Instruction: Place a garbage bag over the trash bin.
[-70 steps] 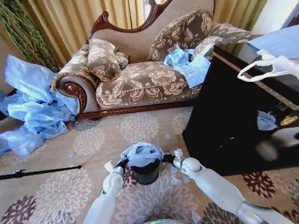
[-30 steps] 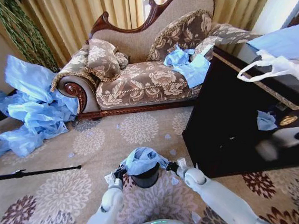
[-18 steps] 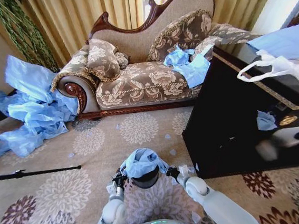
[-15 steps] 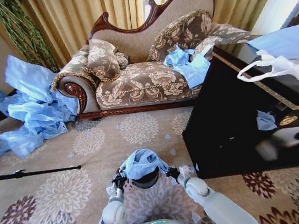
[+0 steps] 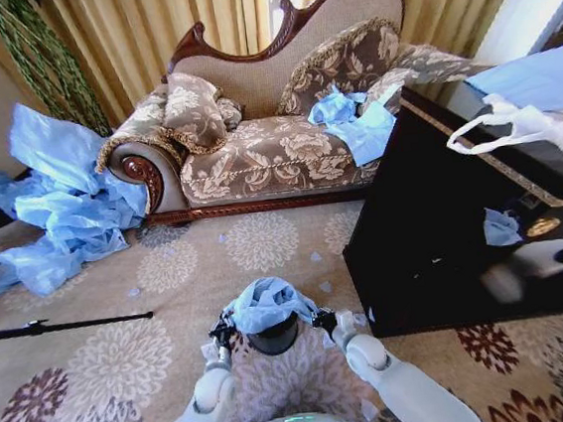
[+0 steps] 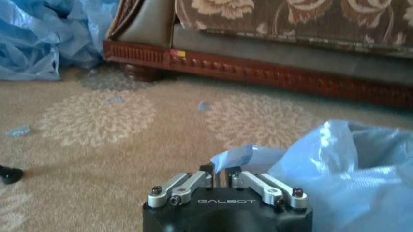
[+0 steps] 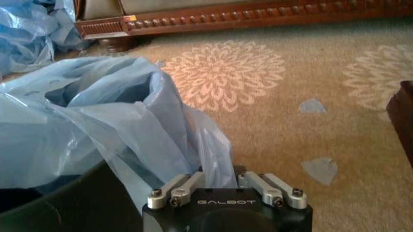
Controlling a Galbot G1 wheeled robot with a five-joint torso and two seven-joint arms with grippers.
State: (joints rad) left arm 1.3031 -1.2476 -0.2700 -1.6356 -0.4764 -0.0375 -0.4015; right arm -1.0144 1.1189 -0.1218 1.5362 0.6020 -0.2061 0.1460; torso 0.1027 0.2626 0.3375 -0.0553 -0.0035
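the left gripper sits just beside the trash bin, on its left. its fingers are pinched nearly together on an edge of the garbage bag. the right gripper sits on the other side and pinches the bag edge the same way. the bin stands on the flowered rug, close in front of the robot. the bag lies in a crumpled bunch on top of the bin and does not go down the sides yet.

i think the thin bag could slip out of a pinch, or rip, if the two arms pull too hard. the light bin could also tip if the bag drags on its rim.

farther off is the sofa with a heap of blue bags next to it.

compared with two seconds ago, both grippers have come back closer to the robot, and the bag looks more bunched up on top.
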